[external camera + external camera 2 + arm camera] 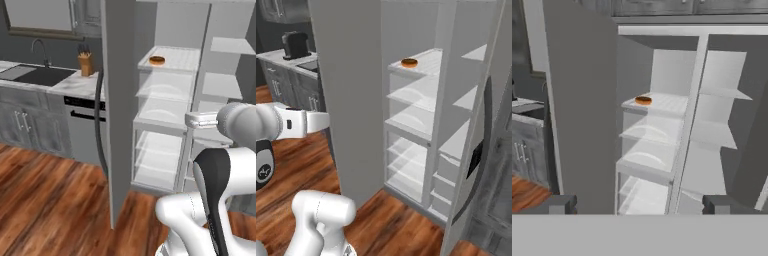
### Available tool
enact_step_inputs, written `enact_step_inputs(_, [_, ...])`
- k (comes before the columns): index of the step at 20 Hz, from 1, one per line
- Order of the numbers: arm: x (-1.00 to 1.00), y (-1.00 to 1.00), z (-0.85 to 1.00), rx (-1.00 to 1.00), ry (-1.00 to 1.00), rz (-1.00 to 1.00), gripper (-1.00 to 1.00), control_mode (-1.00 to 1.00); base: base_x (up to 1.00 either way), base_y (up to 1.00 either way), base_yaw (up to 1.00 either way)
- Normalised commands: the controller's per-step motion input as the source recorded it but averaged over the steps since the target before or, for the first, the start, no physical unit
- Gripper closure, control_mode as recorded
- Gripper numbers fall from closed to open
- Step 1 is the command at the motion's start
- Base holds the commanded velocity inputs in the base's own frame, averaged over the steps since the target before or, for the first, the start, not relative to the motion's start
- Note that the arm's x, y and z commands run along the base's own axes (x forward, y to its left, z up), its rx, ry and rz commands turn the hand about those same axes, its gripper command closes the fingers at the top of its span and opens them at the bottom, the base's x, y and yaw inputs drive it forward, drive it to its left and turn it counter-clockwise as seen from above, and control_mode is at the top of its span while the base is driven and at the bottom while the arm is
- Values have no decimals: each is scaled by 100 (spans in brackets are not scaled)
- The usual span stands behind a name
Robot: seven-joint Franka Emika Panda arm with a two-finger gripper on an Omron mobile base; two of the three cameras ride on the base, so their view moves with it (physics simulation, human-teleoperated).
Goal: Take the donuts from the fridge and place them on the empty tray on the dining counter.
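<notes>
The fridge (120, 100) stands with both doors swung open and its white shelves (657, 135) almost bare. One brown ring donut (157, 60) (409, 63) (643, 100) lies near the front left of the top shelf. My gripper (642, 205) is open with nothing between its fingers. It hangs in front of the fridge, well short of the shelves and above the donut's level. The hand (200, 120) (316, 122) points toward the open compartment. The tray and the dining counter are out of view.
The open left door (351, 90) with its dark curved handle (98, 120) juts out toward me beside the arm. The right door (481, 150) stands open on the other side. A grey kitchen counter with sink (40, 75), knife block (86, 64) and dishwasher (82, 130) lies left. Wooden floor (45, 200) below.
</notes>
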Motion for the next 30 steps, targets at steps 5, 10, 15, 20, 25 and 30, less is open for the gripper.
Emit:
enact_step_inputs(5, [0, 0, 0, 0, 0, 0, -100, 100, 100, -46, 12])
enact_step_inputs(10, [0, 0, 0, 0, 0, 0, -100, 100, 100, -33, 11])
enact_step_inputs(15, [0, 0, 0, 0, 0, 0, -100, 100, 100, 4, 5])
enact_step_inputs(20, [0, 0, 0, 0, 0, 0, -100, 100, 99, 47, 0])
enact_step_inputs(25, [0, 0, 0, 0, 0, 0, -100, 100, 40, 1, 0])
enact_step_inputs(30, [0, 0, 0, 0, 0, 0, -100, 100, 0, -56, 0])
